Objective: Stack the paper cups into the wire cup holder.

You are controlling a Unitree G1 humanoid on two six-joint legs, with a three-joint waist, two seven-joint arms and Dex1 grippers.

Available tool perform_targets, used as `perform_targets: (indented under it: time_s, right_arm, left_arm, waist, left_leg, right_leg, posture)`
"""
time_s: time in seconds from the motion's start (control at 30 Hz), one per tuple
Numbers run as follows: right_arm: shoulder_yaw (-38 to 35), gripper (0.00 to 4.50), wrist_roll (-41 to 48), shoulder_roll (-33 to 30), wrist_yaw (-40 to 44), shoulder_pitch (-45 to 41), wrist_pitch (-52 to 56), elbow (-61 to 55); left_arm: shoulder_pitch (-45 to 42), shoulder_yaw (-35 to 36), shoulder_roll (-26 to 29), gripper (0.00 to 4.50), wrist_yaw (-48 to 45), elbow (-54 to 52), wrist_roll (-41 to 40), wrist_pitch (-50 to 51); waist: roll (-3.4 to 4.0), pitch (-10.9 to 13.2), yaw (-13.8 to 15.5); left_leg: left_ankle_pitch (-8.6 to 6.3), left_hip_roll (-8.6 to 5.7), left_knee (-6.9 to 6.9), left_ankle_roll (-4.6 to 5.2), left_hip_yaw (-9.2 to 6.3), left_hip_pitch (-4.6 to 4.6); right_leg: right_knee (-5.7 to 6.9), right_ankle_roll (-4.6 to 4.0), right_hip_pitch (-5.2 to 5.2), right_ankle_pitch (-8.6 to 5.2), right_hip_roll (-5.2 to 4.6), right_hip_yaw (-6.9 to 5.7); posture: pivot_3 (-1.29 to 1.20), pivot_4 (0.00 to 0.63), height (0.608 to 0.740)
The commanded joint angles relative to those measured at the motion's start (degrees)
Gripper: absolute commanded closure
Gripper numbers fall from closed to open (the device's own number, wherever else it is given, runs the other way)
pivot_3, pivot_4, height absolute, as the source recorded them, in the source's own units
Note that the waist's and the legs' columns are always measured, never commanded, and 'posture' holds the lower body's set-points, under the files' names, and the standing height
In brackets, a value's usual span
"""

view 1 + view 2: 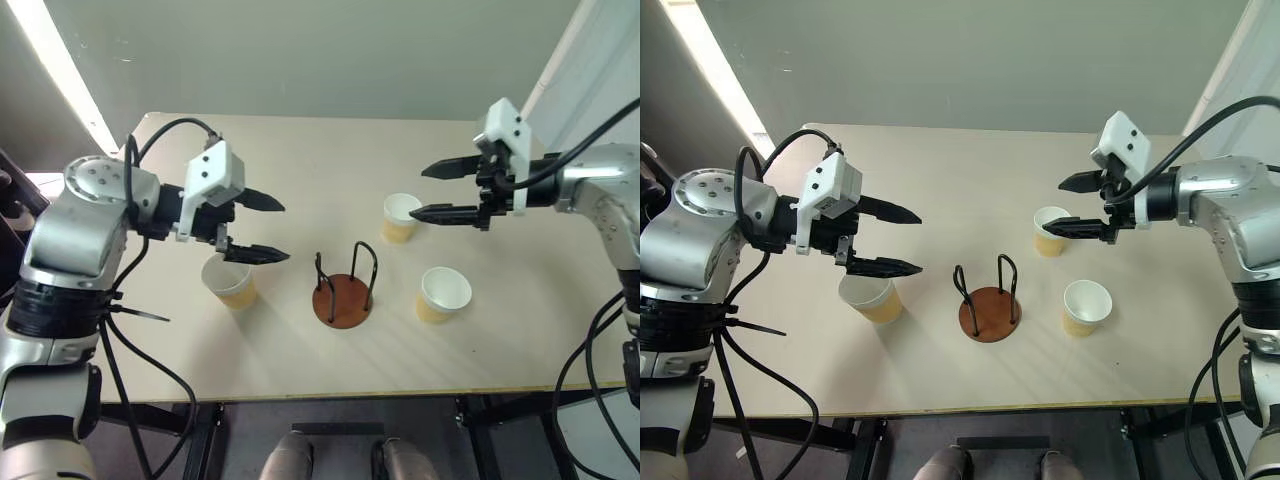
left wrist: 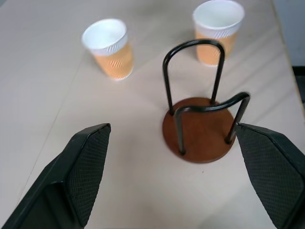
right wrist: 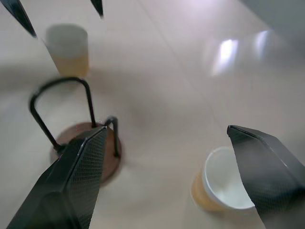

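Three paper cups stand upright on the table, tan outside and white inside. One cup (image 1: 228,282) sits just below my left gripper (image 1: 282,232), which hovers above the table, open and empty. A second cup (image 1: 400,217) stands close beside the lower finger of my right gripper (image 1: 419,192), also open and empty, raised over the table. The third cup (image 1: 443,293) is toward the front right. The wire cup holder (image 1: 345,290), a reddish-brown disc with two black wire loops, stands empty between the cups; in the left wrist view the holder (image 2: 200,131) lies ahead between my fingers.
The pale wooden table (image 1: 300,150) has bare surface toward the back. Its front edge (image 1: 330,398) runs close below the holder. A bright light strip (image 1: 70,75) lies beyond the table's left side.
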Motion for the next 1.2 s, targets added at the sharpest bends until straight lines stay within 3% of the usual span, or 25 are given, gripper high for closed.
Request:
perform_targets:
  time_s: [0.03, 0.17, 0.47, 0.93, 1.03, 1.2]
  right_arm:
    - [4.6, 0.33, -8.9, 1.0, 3.5, -2.9, -9.1, 6.2]
    - [8.9, 0.33, -17.2, 4.3, 5.5, -6.0, -18.2, 14.8]
    - [10.7, 0.33, -27.2, 11.3, 7.0, -11.0, -30.1, 28.5]
    - [10.4, 0.33, -36.3, 18.5, 6.2, -15.3, -39.4, 44.8]
    - [10.6, 0.92, -38.4, 19.7, 4.9, -16.5, -41.3, 48.0]
    - [9.6, 2.69, -39.1, 21.2, 5.1, -17.6, -41.9, 50.1]
  left_arm:
    - [2.1, 1.7, 3.6, 0.05, 1.3, -0.6, 2.6, -2.7]
    - [2.2, 2.2, 4.5, 0.05, 3.0, -0.8, 3.0, -2.5]
    - [0.8, 3.5, 3.7, 0.05, 4.3, -1.3, 0.1, 0.2]
    - [0.3, 2.3, 3.5, 0.05, 5.4, 0.4, 1.2, -1.4]
    - [0.8, 2.0, 3.7, 0.00, 5.0, 0.6, 1.9, -2.2]
    - [0.8, 1.9, 3.6, 0.00, 4.8, 0.7, 2.2, -2.8]
  waist:
    - [0.00, 0.0, -0.2]
    - [0.00, 0.0, -0.4]
    - [0.01, 0.0, -0.3]
    - [0.01, 0.0, -0.3]
    - [0.01, 0.0, -0.3]
    - [0.01, 0.0, -0.3]
  left_leg:
    - [-0.01, 0.03, -0.01, -0.02, 0.00, -0.01]
    - [-0.07, 0.14, -0.01, -0.08, -0.01, -0.10]
    - [-0.13, 0.25, -0.06, -0.20, 0.03, -0.23]
    - [-0.12, 0.31, -0.24, -0.39, 0.05, -0.25]
    - [-0.11, 0.31, -0.38, -0.42, 0.05, -0.26]
    - [-0.08, 0.33, -0.49, -0.48, 0.07, -0.25]
  right_leg:
    - [0.00, -0.02, -0.03, -0.01, 0.01, -0.01]
    - [0.05, -0.11, -0.18, -0.04, 0.04, -0.09]
    - [0.10, -0.39, -0.39, -0.02, 0.07, -0.13]
    - [0.10, -0.48, -0.50, -0.03, 0.07, -0.17]
    - [0.10, -0.51, -0.56, -0.02, 0.07, -0.17]
    - [0.10, -0.54, -0.60, -0.03, 0.07, -0.17]
  posture:
    - [0.00, 0.150, 0.740]
    - [0.00, 0.150, 0.740]
    - [0.00, 0.150, 0.740]
    - [0.00, 0.150, 0.740]
    - [0.00, 0.150, 0.740]
    - [0.00, 0.150, 0.740]
